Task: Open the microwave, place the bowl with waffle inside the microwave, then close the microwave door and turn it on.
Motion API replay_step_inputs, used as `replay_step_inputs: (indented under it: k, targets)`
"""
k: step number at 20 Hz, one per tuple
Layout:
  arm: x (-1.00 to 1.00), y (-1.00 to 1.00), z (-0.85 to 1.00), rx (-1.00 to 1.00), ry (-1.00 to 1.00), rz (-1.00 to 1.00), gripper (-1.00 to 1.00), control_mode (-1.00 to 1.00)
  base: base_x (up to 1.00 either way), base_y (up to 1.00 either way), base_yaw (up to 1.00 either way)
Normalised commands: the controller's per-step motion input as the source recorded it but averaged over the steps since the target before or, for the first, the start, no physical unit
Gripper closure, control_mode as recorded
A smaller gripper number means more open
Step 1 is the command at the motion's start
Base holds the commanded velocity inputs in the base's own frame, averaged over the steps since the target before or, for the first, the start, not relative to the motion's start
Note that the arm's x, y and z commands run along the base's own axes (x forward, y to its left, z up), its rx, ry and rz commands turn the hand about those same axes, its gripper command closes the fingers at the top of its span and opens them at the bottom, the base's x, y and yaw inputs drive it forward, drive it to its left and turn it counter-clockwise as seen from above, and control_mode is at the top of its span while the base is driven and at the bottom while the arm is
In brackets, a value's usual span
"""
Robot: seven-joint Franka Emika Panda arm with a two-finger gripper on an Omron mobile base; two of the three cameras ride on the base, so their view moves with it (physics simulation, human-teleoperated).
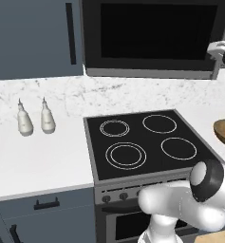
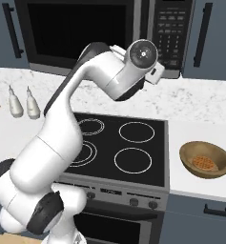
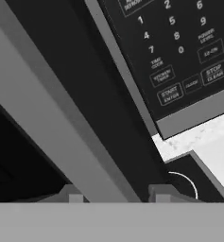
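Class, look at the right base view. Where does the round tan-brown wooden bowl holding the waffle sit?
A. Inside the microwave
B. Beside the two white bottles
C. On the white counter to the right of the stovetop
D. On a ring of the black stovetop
C: the round tan-brown wooden bowl rests on the white counter, right of the black four-ring stovetop.

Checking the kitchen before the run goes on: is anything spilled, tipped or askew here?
Nothing looks spilled or tipped. The bowl sits upright on the counter right of the stovetop, waffle inside; two white bottles stand upright; the microwave door looks slightly open.
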Motion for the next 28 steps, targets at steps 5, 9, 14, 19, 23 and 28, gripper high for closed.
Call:
replay_step_inputs:
  k: [5,9,14,19,23,28]
  targets:
    - [-1.00,0.00,0.00,-0.06,-0.15,-0.19,1.00,-1.00,0.00,0.00,0.00]
    - [-1.00,0.00,0.00,-0.10,-0.18,-0.19,1.00,-1.00,0.00,0.00,0.00]
    - [-1.00,0.00,0.00,-0.15,-0.18,-0.18,1.00,-1.00,0.00,0.00,0.00]
    - [-1.00,0.17,0.00,-0.30,-0.11,-0.11,1.00,-1.00,0.00,0.00,0.00]
    - [-1.00,0.77,0.00,-0.48,0.00,-0.04,1.00,-1.00,0.00,0.00,0.00]
    - [-1.00,0.96,-0.04,-0.42,0.00,-0.08,1.00,-1.00,0.00,0.00,0.00]
